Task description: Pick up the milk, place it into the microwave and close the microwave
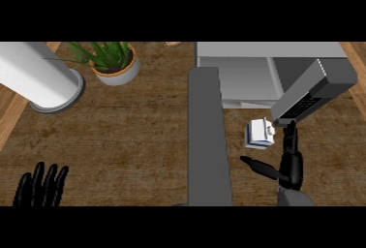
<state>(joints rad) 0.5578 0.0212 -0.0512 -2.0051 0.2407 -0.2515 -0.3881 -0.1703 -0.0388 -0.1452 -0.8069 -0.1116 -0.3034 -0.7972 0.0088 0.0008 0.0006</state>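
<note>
L hand [43, 186] rests low-left, fingers straight, well apart from the job. Open door [208, 140] stands between it & milk [259, 134]. Milk sits on counter just in front of microwave [239, 77]. R hand [289, 169] is nearer: spread wide, holding nothing, fingers alongside milk's right, thumb below it.

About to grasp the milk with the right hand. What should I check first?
1. Microwave door open: ok.
2. Milk on the counter in front of the microwave: ok.
3. Right hand open, beside the milk: ok.
4. Fingers curled round the milk: not ok.
5. Left hand resting at lower left, away from the milk: ok.
6. Room inside the microwave: cannot tell.
</note>
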